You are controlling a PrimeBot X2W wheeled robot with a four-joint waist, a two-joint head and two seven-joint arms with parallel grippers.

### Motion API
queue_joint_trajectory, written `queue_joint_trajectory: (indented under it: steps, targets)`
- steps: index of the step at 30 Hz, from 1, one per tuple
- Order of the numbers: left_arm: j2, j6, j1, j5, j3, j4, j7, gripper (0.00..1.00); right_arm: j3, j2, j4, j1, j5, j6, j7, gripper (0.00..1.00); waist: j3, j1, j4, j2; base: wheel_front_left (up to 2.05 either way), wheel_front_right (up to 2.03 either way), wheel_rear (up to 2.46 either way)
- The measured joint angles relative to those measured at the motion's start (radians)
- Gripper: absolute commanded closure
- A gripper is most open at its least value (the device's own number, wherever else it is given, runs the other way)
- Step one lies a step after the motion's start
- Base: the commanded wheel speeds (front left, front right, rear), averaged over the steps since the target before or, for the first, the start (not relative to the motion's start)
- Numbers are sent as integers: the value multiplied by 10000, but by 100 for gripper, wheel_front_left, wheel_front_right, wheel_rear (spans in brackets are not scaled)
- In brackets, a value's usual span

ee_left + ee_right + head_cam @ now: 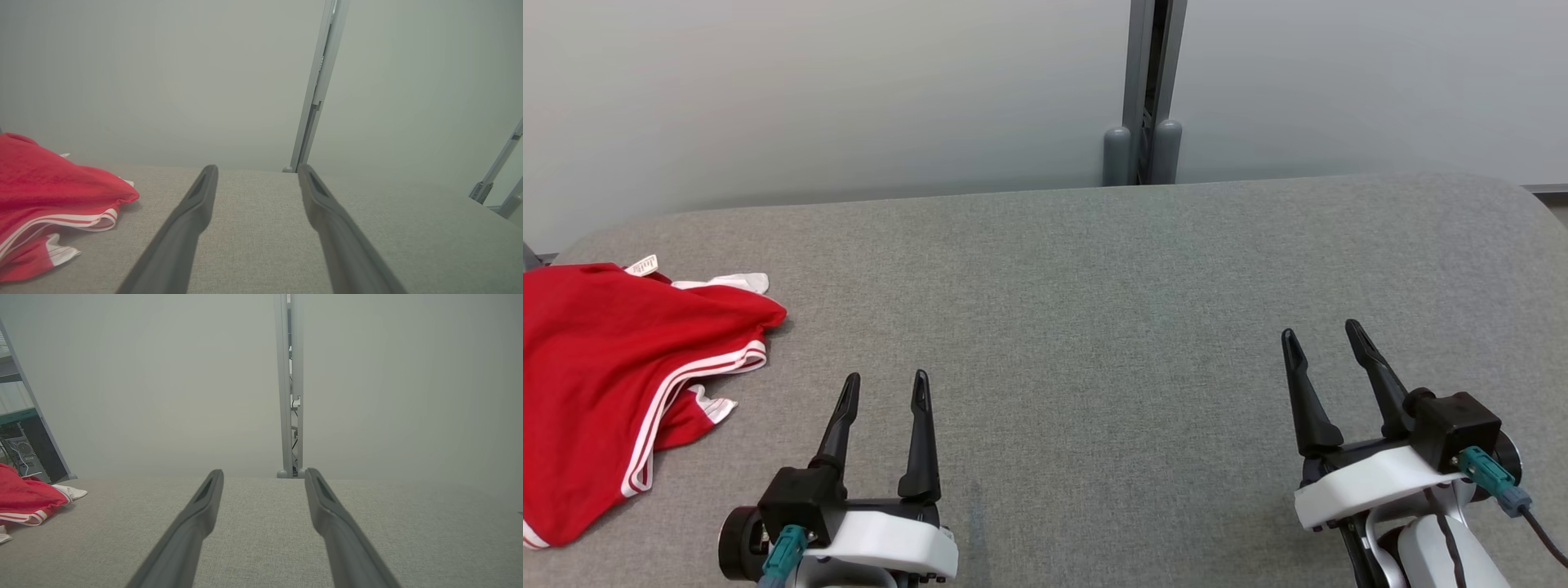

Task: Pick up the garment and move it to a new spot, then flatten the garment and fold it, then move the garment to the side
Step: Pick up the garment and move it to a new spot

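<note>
A: Where is the garment (pixel 605 367)?
B: It lies rumpled at the left edge of the grey table (pixel 1094 327), unfolded, so I judge every step is left to do. The left gripper (pixel 886 377) is near it and the right gripper (pixel 1321 328) well apart, both with fingers spread and holding nothing

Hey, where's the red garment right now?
In the head view, the red garment lies crumpled at the far left of the grey padded surface, to the left of the open left gripper and not touching it.
</note>
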Motion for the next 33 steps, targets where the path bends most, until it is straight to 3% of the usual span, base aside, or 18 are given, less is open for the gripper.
queue_joint_trajectory:
  steps: [10, 33]
  targets:
    - [-2, -44, -23, -109, -29, 21, 0, 0, -63, -58, -128, 144, 0, 0, 0, 0, 37, 0, 527, 0, 0, 0, 0]
    - [2, -222, 577, 267, 594, 10, -2, 0, 500, 40, -337, 689, 192, 0, 0, 0, -484, 0, 3999, 0, 0, 0, 0]
